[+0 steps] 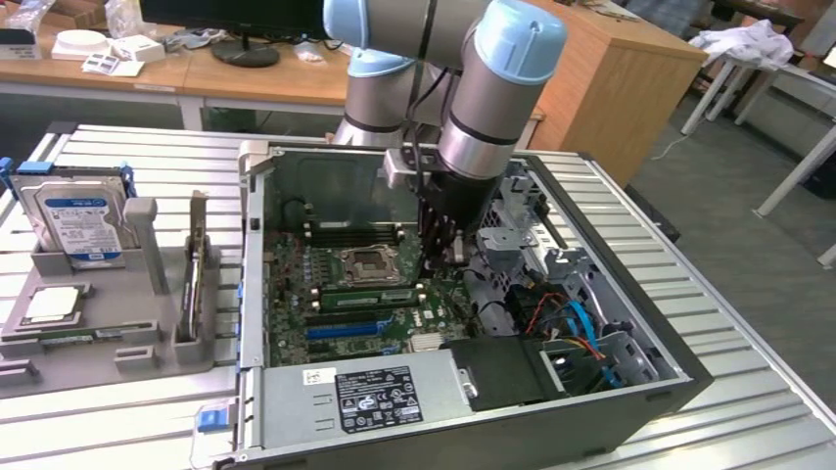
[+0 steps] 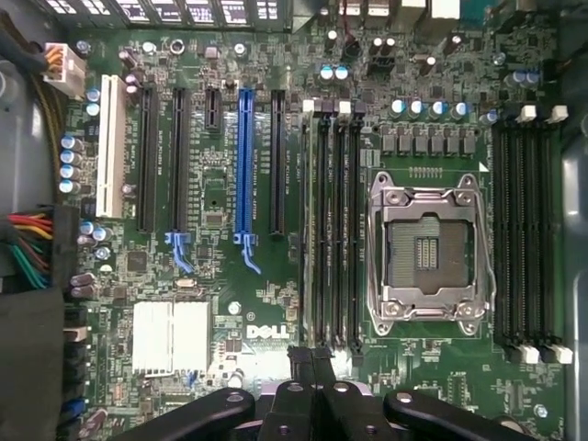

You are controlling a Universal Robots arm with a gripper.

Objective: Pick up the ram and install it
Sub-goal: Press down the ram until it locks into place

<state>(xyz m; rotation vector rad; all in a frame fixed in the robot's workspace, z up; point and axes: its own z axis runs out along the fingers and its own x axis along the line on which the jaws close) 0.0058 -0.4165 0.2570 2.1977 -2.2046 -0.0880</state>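
ribbed pale metal slats form the bench (image 1: pixel 117 147), and an open grey steel computer case (image 1: pixel 253 245) lies on its side there. inside the case, the ram (image 1: pixel 370 295), a long thin green circuit-board stick with small dark chips, stands on edge among the black plastic slots just beside the square silver processor socket (image 2: pixel 427 248). whether it is fully seated i cannot tell. the black metal gripper (image 2: pixel 304 355) is closed, fingertips together, over one end of that bank of slots, above the glossy green motherboard (image 2: pixel 220 266). further along the board are a long blue expansion slot (image 2: pixel 244 165), a white one (image 2: pixel 111 147) and a finned silver heatsink (image 2: pixel 172 335). the arm's rounded silver and light-blue joints (image 1: pixel 510 59) rise over the case. on the exterior view's left, a grey moulded plastic fixture (image 1: pixel 144 323) holds a silver hard drive with a blue label (image 1: pixel 76 225) and a small square silver chip (image 1: pixel 50 305).
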